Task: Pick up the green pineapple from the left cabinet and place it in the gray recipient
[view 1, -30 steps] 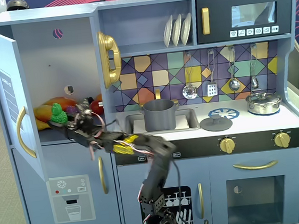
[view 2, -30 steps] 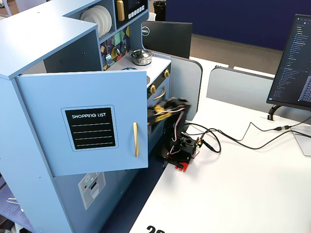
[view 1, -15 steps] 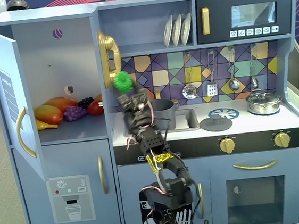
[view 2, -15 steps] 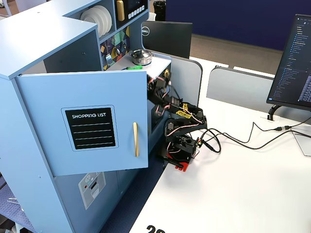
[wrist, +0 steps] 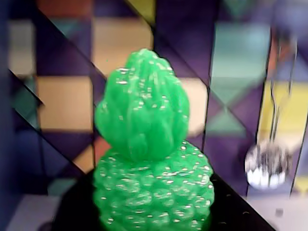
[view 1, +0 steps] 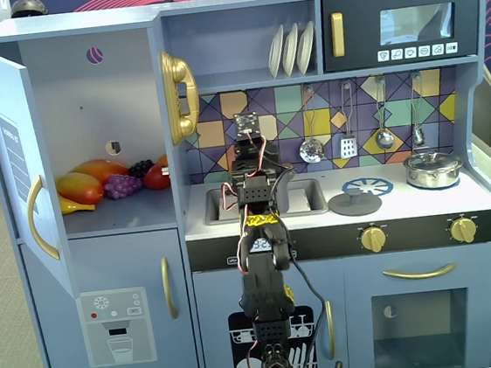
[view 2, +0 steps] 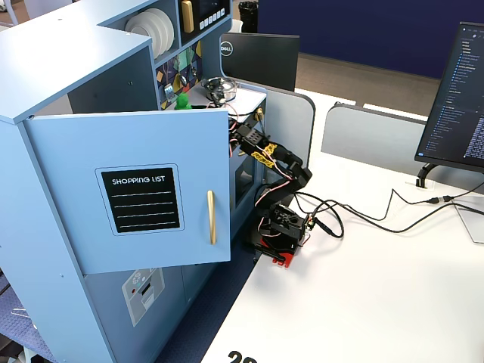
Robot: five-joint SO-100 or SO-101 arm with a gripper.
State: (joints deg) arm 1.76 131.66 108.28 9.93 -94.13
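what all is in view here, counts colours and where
green pineapple: 1, bright green, fills the wrist view, close before the tiled wall
left cabinet: 1, blue-gray, door swung open
toy fruit: a pile, orange, yellow, red, purple, on the cabinet shelf
plates: 3, white, upright on the top shelf
utensils: 4, silver, hanging on the tiled wall
silver pot: 1, shiny, lidded, right end of the counter
flat lid: 1, gray, on the counter right of the sink
knobs: 2, gold, front panel
monitors: 2, black, one on the white desk, one behind the kitchen
arm: 1, black, reaching up over the sink
gripper: at the arm's raised end, state unclear
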